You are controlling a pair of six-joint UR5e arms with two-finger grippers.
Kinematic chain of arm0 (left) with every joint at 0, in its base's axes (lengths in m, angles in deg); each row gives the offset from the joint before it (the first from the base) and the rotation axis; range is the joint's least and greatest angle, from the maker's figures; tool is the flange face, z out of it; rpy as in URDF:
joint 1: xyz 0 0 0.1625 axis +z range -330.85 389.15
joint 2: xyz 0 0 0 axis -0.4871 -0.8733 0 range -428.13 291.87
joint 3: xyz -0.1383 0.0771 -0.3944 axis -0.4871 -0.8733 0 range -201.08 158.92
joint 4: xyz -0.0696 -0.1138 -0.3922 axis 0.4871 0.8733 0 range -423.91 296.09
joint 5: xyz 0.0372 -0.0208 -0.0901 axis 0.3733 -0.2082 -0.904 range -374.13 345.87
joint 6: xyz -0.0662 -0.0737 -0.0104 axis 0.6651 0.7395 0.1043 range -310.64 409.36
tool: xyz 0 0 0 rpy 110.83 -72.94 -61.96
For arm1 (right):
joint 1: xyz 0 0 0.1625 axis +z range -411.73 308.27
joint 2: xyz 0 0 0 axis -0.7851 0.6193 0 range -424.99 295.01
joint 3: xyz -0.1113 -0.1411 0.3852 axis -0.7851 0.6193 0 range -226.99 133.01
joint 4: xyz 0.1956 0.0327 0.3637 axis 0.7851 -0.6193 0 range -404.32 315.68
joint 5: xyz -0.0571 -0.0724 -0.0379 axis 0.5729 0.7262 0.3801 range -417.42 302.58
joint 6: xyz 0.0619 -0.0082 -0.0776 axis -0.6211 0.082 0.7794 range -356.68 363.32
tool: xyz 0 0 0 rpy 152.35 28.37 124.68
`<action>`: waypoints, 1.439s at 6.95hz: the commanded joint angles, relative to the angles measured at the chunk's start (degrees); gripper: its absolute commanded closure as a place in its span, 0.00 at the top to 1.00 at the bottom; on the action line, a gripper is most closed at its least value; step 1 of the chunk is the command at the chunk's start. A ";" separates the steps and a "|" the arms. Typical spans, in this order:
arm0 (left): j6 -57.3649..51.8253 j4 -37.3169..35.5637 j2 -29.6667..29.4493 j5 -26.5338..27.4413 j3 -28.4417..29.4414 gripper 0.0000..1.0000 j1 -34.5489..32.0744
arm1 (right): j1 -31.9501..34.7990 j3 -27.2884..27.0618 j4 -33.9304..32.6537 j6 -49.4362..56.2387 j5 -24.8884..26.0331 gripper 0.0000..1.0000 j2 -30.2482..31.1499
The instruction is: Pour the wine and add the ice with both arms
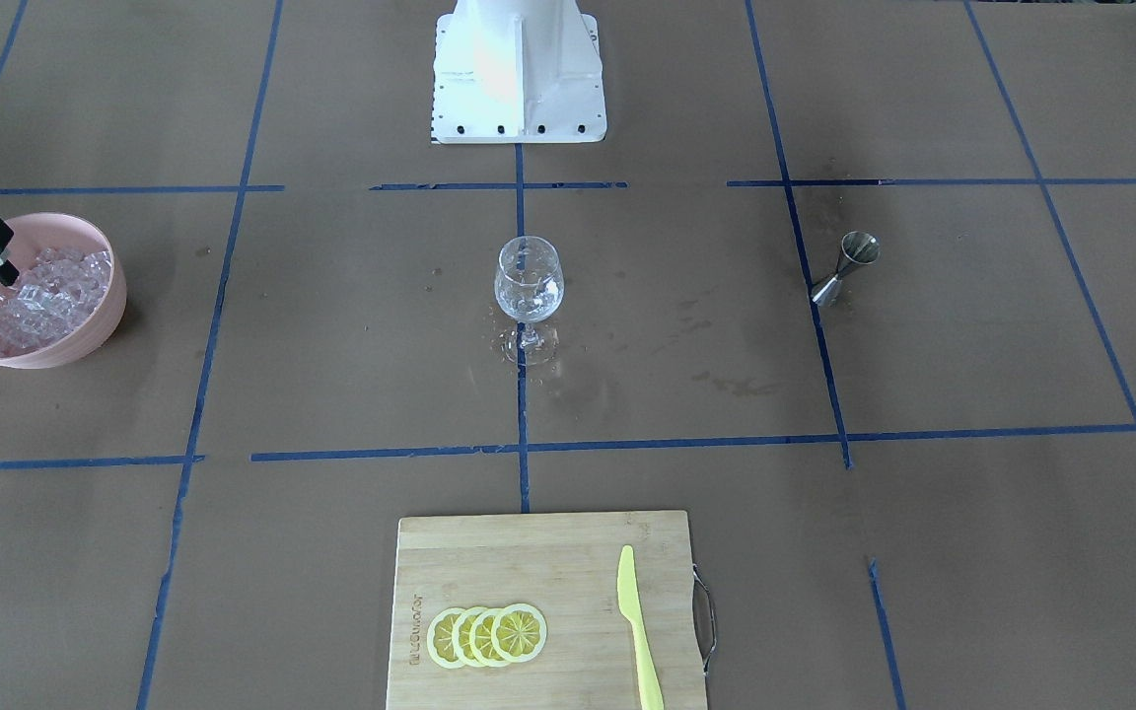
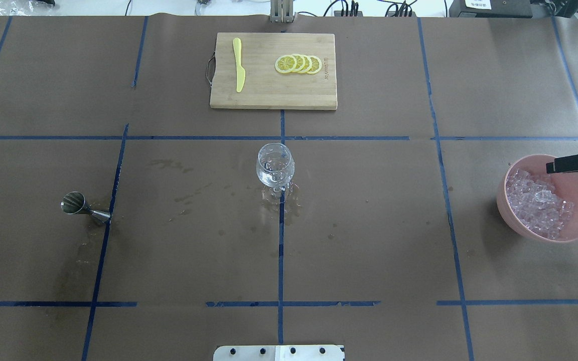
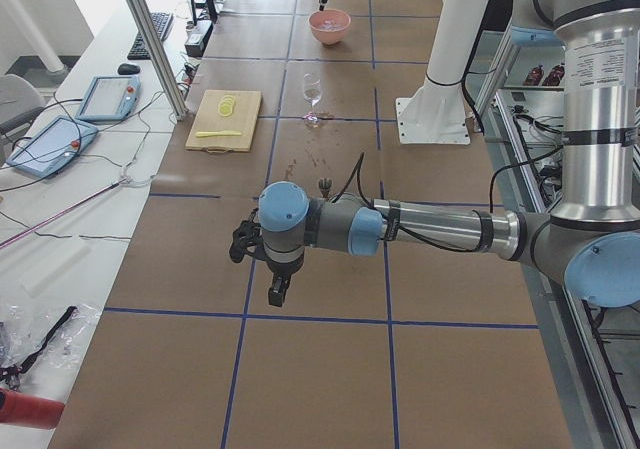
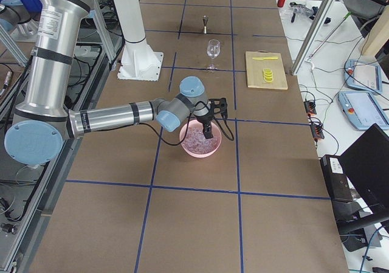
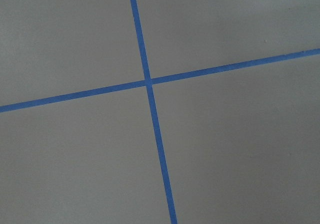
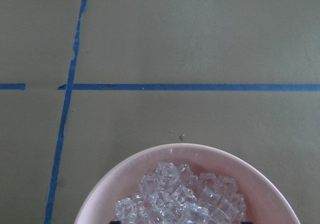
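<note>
- Right claw [image 1: 4, 271] hangs over the pink bowl [image 1: 85, 340], tips pointed down at the heap. It sits towards the rim on the side away from the table's centre. The frame edge cuts it off and the wrist view shows almost none of it, but the fingers are parted.
- Ice [image 1: 40, 296] lies straight below the tips, with a clear gap between. It is a loose pile of small clear chunks with no long axis to line up with. Judgement: a straight drop should reach it.
- Bowl wall is close beside the claw. Judgement: the risk is clipping the rim or nudging the bowl.
- Wine glass [image 1: 529, 281] stands upright at the table's centre, well apart from the bowl. There are wet marks round its foot; its contents are unclear.
- Table [image 1: 331, 325] between bowl and glass is brown paper with blue tape lines.
- Jigger [image 1: 846, 266] lies tipped over beyond the glass.
- Cutting board [image 1: 529, 562] holds lemon slices [image 1: 487, 634] and a yellow knife [image 1: 637, 631].
- Left claw [image 3: 276, 287] is over bare table at the far end, much farther from the ice; I cannot tell its state.
</note>
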 commanded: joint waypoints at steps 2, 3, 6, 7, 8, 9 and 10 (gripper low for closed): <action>0.00 0.81 -0.08 -0.13 -0.06 1.00 0.03 | -9.70 0.28 6.47 -11.69 10.54 0.74 3.57; -0.09 0.81 -0.08 -0.13 -0.06 1.00 0.03 | -11.99 0.28 6.47 -12.42 13.53 0.73 3.66; -0.09 0.99 -0.08 -0.13 0.03 1.00 0.03 | -12.54 0.63 6.47 -12.25 14.87 0.68 4.28; -0.09 0.99 -0.08 -0.13 0.03 1.00 0.03 | -12.63 1.24 6.47 -12.16 14.87 0.66 4.10; -0.09 0.99 0.01 -0.04 0.03 1.00 0.03 | -12.63 1.33 6.47 -12.16 14.96 0.65 4.01; -0.09 0.99 0.01 -0.13 0.03 1.00 0.03 | -12.63 1.34 6.47 -12.07 15.14 0.58 3.84; -0.09 0.99 -0.08 -0.13 0.03 1.00 0.03 | -12.63 1.34 6.47 -11.72 15.22 0.44 3.75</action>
